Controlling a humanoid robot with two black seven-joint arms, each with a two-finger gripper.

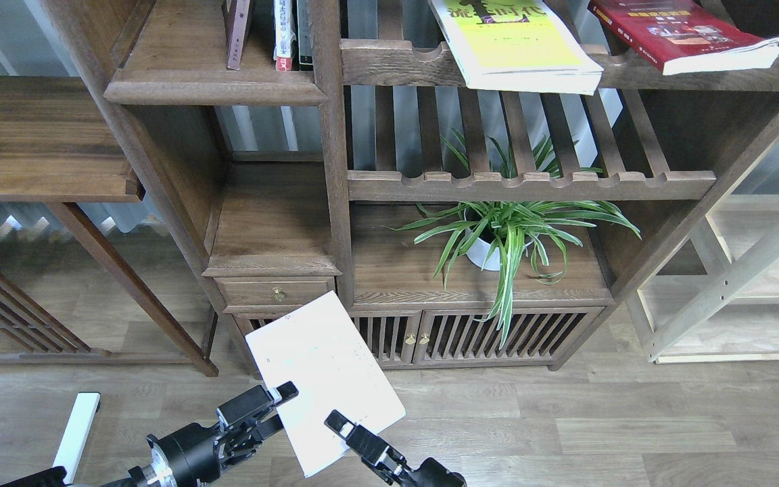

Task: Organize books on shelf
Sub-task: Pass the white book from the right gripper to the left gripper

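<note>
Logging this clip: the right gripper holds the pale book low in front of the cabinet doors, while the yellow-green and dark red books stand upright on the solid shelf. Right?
Not quite. In the head view the yellow-green book and dark red book lie flat on the top slatted rack, not upright. The right gripper does hold the pale book low before the cabinet doors.
</note>
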